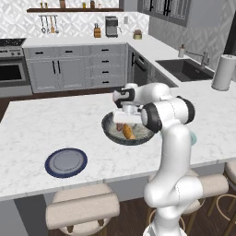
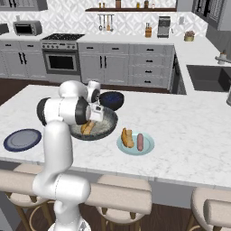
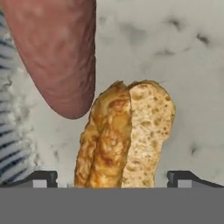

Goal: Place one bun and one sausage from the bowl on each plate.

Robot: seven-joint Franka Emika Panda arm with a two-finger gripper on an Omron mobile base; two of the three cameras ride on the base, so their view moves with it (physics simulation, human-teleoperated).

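The wide grey bowl (image 1: 105, 125) (image 2: 111, 122) sits mid-counter and holds a golden split bun (image 1: 128, 132) (image 2: 87, 128) (image 3: 127, 135) and a reddish sausage (image 3: 57, 57). My gripper (image 1: 125, 120) (image 3: 113, 178) is lowered into the bowl and open, one fingertip (image 3: 43, 177) on each side of the bun's near end, both apart from it. The sausage lies just beside the bun. The teal plate (image 2: 146, 149) carries one bun (image 2: 127, 137) and one sausage (image 2: 140, 141). The navy plate (image 1: 66, 162) (image 2: 22, 139) is bare.
A smaller dark blue bowl (image 2: 111, 100) stands just behind the grey bowl. Stools (image 1: 83, 207) line the counter's near edge. The sink (image 1: 184, 69) and a paper towel roll (image 1: 223, 72) are at the far right.
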